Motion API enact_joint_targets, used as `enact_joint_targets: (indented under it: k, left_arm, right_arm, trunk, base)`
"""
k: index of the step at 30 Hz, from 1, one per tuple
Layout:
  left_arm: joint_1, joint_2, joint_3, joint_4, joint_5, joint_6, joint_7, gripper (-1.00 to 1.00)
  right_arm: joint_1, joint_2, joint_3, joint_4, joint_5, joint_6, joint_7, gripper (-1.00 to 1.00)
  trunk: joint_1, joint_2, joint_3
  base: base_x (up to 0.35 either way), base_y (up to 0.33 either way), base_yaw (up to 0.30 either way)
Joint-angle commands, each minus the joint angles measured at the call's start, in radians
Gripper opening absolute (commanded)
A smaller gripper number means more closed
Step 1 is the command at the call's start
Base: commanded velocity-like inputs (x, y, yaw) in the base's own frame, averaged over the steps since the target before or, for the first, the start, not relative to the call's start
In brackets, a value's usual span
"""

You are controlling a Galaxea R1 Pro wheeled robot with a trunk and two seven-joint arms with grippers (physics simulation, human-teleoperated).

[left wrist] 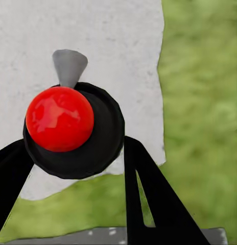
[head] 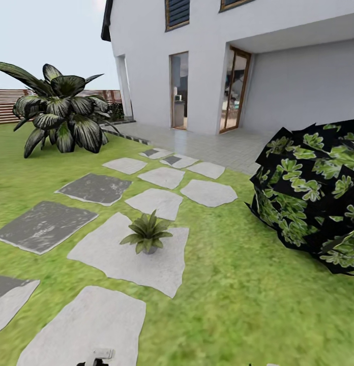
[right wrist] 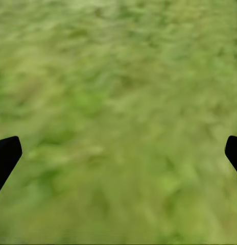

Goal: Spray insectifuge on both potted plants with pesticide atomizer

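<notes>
Pesticide atomizer [left wrist: 72, 130] sits right between the left gripper's [left wrist: 77, 168] two black fingers [left wrist: 149, 194] in the left wrist view, seen from above: a round black body with a shiny red ball cap on top and a little grey nozzle poking out from it. Both fingers are pressed up against the black body, so the left gripper is closed onto it and has it in its grasp, held over the edge of a pale stepping slab [left wrist: 123, 51] with lawn beside it. In the head view a small grey bit of the left gripper peeks in at the bottom edge.

One potted plant [head: 147, 234] stands upright on a pale slab in the middle of the garden lawn [head: 238, 284], well ahead of the held atomizer.

Right gripper [right wrist: 118, 153] hangs over plain grass, fingertips [right wrist: 6, 153] spread wide at the frame edges, nothing between them.

Off to the sides: a big dark-leaved plant [head: 60, 114] near the brown fence [head: 9, 104], a dark bush [head: 312, 195], and a white house [head: 223, 61] behind.
</notes>
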Motion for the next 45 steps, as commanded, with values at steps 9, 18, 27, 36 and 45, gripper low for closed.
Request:
enact_joint_targets:
  k: [9,18,27,36,45]
  left_arm:
    - [0.0,-0.001,0.0,0.001,-0.006,-0.003,-0.005,-1.0]
    - [0.0,-0.005,-0.006,-0.005,-0.007,-0.003,-0.007,-1.0]
    - [-0.041,0.029,-0.046,-0.081,-0.145,-0.002,-0.155,-1.0]
    - [-0.148,0.089,-0.055,-0.197,-0.448,0.003,-0.705,-1.0]
    - [-0.269,0.073,-0.054,-0.2,-0.729,0.017,-0.933,-1.0]
  right_arm:
    - [-0.001,0.0,0.001,0.001,0.002,-0.003,0.0,1.0]
    - [-0.001,0.0,0.003,-0.001,0.003,-0.003,0.0,1.0]
    - [-0.003,-0.003,0.005,-0.109,0.111,-0.003,0.017,1.0]
    - [-0.14,-0.005,0.003,-0.269,0.401,0.003,0.584,1.0]
    - [-0.291,-0.005,0.002,-0.271,0.535,0.007,0.839,1.0]
  trunk:
    - [0.0,0.0,-0.001]
    - [0.0,0.0,-0.001]
    - [0.0,0.0,-0.001]
    - [0.0,0.0,-0.001]
    - [0.0,0.0,-0.001]
  base:
    - [0.34,0.059,0.0]
    - [0.066,0.008,0.0]
    - [0.001,0.0,0.0]
    - [0.0,0.0,0.0]
    - [0.0,0.0,0.0]
